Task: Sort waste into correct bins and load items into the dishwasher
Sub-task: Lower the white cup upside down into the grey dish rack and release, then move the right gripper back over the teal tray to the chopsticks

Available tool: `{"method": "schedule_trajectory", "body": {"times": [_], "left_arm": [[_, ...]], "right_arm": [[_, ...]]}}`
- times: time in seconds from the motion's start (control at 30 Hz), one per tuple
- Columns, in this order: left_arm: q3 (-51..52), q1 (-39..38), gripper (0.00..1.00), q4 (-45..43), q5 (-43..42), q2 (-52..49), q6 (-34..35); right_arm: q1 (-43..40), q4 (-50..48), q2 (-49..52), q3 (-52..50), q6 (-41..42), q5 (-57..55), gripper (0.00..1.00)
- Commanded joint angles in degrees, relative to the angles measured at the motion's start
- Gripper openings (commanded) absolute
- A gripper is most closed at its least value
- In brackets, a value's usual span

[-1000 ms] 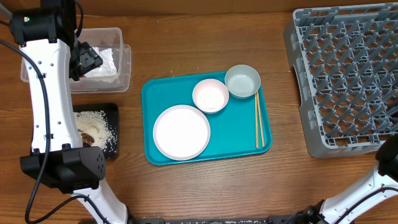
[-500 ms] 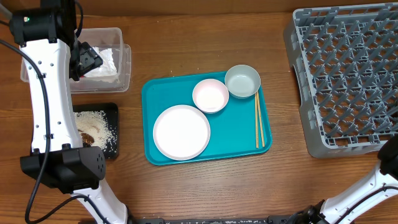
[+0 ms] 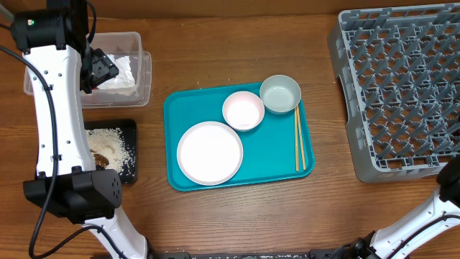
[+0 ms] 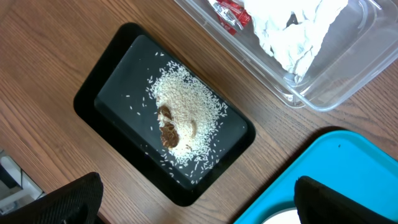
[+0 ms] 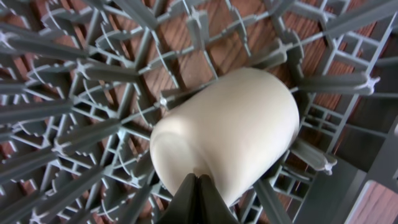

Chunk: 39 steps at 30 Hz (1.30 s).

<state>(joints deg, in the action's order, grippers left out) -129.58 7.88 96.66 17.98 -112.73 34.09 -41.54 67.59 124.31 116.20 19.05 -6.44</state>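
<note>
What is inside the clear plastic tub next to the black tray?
Crumpled white napkins and a red shiny wrapper lie in the clear tub. What is under the napkins is covered.

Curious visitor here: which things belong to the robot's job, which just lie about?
Job: napkins, red wrapper, clear tub, rice scraps, black tray, white plate, pink bowl, grey-green bowl, chopsticks, white cup, dish rack.
Lying about: teal tray, table.
</note>
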Motion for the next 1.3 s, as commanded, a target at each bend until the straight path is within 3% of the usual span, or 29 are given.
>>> {"method": "schedule_trajectory", "body": {"times": [0.0, 0.27, 0.7, 0.83, 1.07, 1.17, 1.23, 1.27], "left_arm": [[-1.0, -0.2, 1.00, 0.1, 0.0, 1.1, -0.7], [-1.0, -0.2, 1.00, 0.1, 0.0, 1.1, -0.7], [-1.0, -0.2, 1.00, 0.1, 0.0, 1.1, -0.7], [-1.0, -0.2, 1.00, 0.1, 0.0, 1.1, -0.7], [-1.0, -0.2, 1.00, 0.1, 0.0, 1.1, -0.7], [-1.0, -0.2, 1.00, 0.1, 0.0, 1.1, -0.7], [-1.0, -0.2, 1.00, 0.1, 0.0, 1.1, -0.7], [-1.0, -0.2, 1.00, 0.1, 0.0, 1.1, -0.7]], "right_arm": [[0.0, 0.0, 0.4, -0.5, 0.7, -1.3, 0.04], [0.0, 3.0, 0.4, -0.1, 7.0, -12.0, 0.04], [-0.3, 15.6, -4.4, 11.0, 15.1, -14.0, 0.04], [-0.2, 16.6, -8.0, 12.2, 14.5, -4.7, 0.08], [3.5, 16.7, -15.8, 12.2, 8.0, 21.4, 0.17], [7.8, 17.7, -19.5, 12.2, 4.8, 26.8, 0.28], [12.0, 19.1, -21.6, 12.1, 2.7, 27.3, 0.49], [14.3, 19.9, -22.2, 12.1, 1.3, 27.3, 0.64]]}}
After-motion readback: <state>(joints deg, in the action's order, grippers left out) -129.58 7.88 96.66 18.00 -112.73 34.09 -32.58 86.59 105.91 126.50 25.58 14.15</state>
